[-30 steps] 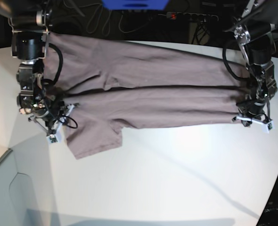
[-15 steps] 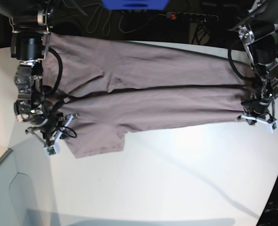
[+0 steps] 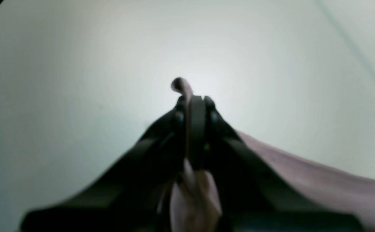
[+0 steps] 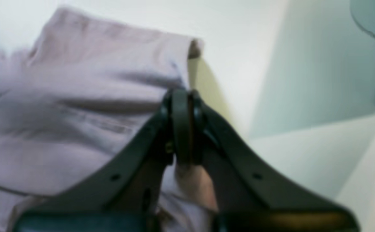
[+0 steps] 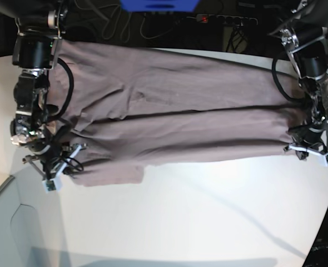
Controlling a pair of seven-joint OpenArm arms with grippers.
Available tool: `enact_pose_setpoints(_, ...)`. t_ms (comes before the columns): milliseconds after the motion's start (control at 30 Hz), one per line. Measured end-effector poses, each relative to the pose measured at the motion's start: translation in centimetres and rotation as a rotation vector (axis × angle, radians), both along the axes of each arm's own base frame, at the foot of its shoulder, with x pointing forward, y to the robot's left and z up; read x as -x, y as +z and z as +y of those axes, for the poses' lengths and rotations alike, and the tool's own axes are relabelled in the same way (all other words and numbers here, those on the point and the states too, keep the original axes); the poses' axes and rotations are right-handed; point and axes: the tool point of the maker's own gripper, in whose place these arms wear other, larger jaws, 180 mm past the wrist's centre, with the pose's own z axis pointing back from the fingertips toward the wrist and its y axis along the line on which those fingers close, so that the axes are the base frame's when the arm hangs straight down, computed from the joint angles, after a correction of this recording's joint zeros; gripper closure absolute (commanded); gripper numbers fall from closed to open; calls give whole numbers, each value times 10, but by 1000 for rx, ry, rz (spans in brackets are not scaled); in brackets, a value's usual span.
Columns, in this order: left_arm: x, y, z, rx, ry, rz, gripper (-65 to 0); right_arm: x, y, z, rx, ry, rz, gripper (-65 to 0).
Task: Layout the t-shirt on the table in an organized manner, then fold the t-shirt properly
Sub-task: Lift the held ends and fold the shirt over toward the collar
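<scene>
T-shirt fabric, dusty mauve, spans the far half of the white worktop, pulled long between the two arms with a lengthwise fold running across it and one sleeve lying flat toward the near side. Both claws are clamped on cloth. The right claw pinches the shirt edge beside that sleeve; its wrist view shows fabric caught between closed jaws. The left claw grips the opposite end, a small curl of cloth poking out past its tips.
</scene>
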Motion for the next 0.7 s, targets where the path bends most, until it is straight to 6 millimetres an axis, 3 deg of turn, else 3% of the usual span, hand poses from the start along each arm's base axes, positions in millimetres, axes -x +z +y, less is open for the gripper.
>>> enact_pose_setpoints(100,-4,8,0,-10,-6,-15,0,1,1,-8,-13,-34,-4,0)
enact_pose_setpoints(400,-21,41,2,-18,-4,-115,0,7,-1,-5,-15,-32,-3,0)
enact_pose_setpoints(700,-21,46,3,36,19,-151,0,8,20,3,-4,-18,-67,0)
